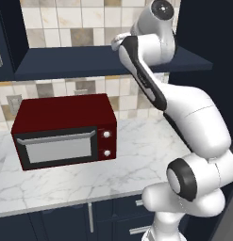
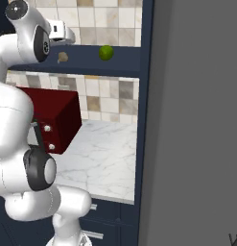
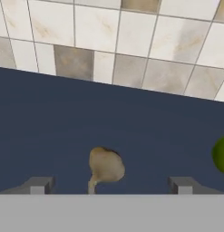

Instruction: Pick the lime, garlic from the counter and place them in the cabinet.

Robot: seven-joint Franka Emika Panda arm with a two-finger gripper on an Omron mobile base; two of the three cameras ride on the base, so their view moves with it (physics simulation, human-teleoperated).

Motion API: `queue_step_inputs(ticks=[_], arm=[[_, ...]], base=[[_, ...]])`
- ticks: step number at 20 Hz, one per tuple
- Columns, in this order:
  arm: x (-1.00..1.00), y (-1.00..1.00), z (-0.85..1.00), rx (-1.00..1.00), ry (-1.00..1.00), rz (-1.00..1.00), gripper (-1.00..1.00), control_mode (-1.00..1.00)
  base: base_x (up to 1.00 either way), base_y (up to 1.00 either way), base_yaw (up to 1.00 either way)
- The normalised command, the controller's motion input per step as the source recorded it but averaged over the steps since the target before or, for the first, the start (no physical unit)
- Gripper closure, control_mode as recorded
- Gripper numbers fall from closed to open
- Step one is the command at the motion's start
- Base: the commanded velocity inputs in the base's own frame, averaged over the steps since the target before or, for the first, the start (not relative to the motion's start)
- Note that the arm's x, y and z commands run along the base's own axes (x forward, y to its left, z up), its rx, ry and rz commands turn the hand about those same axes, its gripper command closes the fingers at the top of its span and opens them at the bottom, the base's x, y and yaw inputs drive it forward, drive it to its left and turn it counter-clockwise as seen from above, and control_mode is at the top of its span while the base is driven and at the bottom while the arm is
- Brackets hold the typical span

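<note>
- In the hand view the gripper (image 3: 110, 186) stands wide open, its two finger tips (image 3: 38, 185) far apart at the bottom of the frame.
- The garlic (image 3: 105, 166) lies on the cabinet (image 3: 63, 118) shelf between those tips, low and centre in the frame, touched by neither.
- The lime (image 3: 221, 154) sits at the right edge of the hand view, on the same shelf, well apart from the garlic.
- In the right base view, both rest on the shelf in the upper part of the frame, the garlic just right of the hand, the lime further right.
- Below the shelf, the red microwave (image 1: 66, 132) stands on the counter (image 1: 137, 155) at centre left of the left base view.
</note>
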Motion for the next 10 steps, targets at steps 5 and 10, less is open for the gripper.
queue_step_inputs(ticks=[5, 10], arm=[[-1.00, -0.01, 0.16, 0.00, 0.00, 0.00, -1.00, -1.00], [-1.00, -0.04, 0.11, 0.00, 0.00, 0.00, -1.00, -1.00]], base=[[0.00, 0.00, 0.00], [0.00, 0.00, 0.00]])
